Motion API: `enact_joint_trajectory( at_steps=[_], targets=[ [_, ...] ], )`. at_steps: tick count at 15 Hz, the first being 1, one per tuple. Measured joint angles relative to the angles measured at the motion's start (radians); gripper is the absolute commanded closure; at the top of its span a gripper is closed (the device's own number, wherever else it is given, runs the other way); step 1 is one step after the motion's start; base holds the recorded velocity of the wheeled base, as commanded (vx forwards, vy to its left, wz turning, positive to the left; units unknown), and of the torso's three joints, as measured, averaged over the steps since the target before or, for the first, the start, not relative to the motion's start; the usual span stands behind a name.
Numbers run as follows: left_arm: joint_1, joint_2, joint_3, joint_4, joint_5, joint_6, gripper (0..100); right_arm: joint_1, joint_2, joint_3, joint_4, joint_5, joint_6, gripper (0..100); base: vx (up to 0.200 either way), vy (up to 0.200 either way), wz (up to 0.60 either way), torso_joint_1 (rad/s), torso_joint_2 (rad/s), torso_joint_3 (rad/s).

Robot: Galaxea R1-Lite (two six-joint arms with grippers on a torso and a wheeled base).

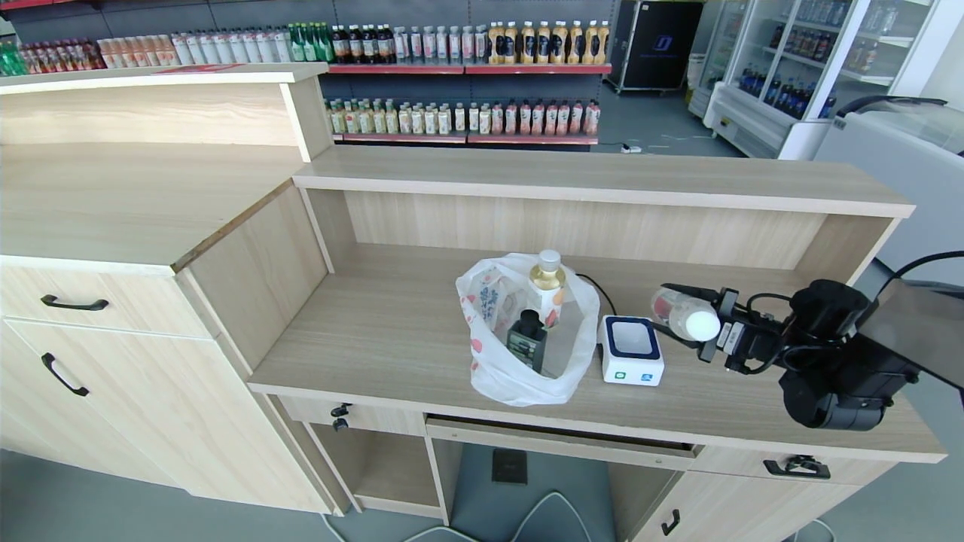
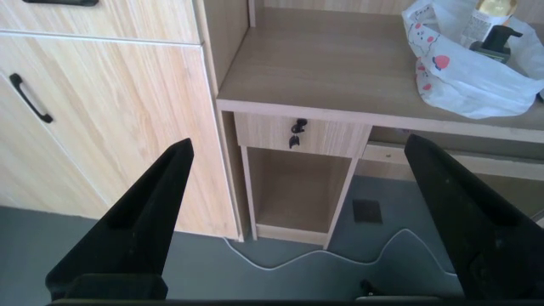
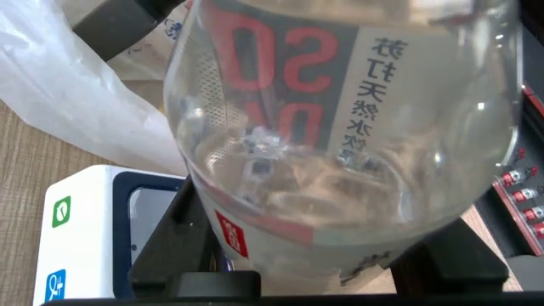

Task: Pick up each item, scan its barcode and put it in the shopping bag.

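Note:
My right gripper (image 1: 689, 312) is shut on a clear bottle (image 1: 681, 315) with a white cap and red label, held on its side just right of the white barcode scanner (image 1: 631, 350). In the right wrist view the bottle (image 3: 340, 127) hangs close beside the scanner (image 3: 93, 229). The white plastic shopping bag (image 1: 527, 331) stands open on the counter left of the scanner, holding a white-capped bottle (image 1: 547, 282) and a dark bottle (image 1: 527, 339). My left gripper (image 2: 297, 221) is open, raised beside the counter (image 2: 323, 59), with the bag (image 2: 472, 55) far off.
The wooden counter (image 1: 392, 331) has a raised back shelf (image 1: 595, 177) and a taller cabinet (image 1: 135, 196) on the left. A black cable (image 1: 599, 290) runs behind the scanner. Store shelves of drinks (image 1: 459, 75) and fridges (image 1: 791, 68) stand behind.

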Motion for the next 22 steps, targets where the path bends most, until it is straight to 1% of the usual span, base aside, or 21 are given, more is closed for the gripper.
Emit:
enact_joint_trajectory(
  at_steps=[11,22],
  targets=[
    [0.000,0.000,0.000,0.000,0.000,0.000,0,0.029,0.048,-0.074,0.000,0.000,0.005,100,0.000,0.000,0.00,0.000,0.00,0.000],
    [0.000,0.000,0.000,0.000,0.000,0.000,0,0.041,0.068,-0.089,0.000,0.000,0.007,100,0.000,0.000,0.00,0.000,0.00,0.000]
  ],
)
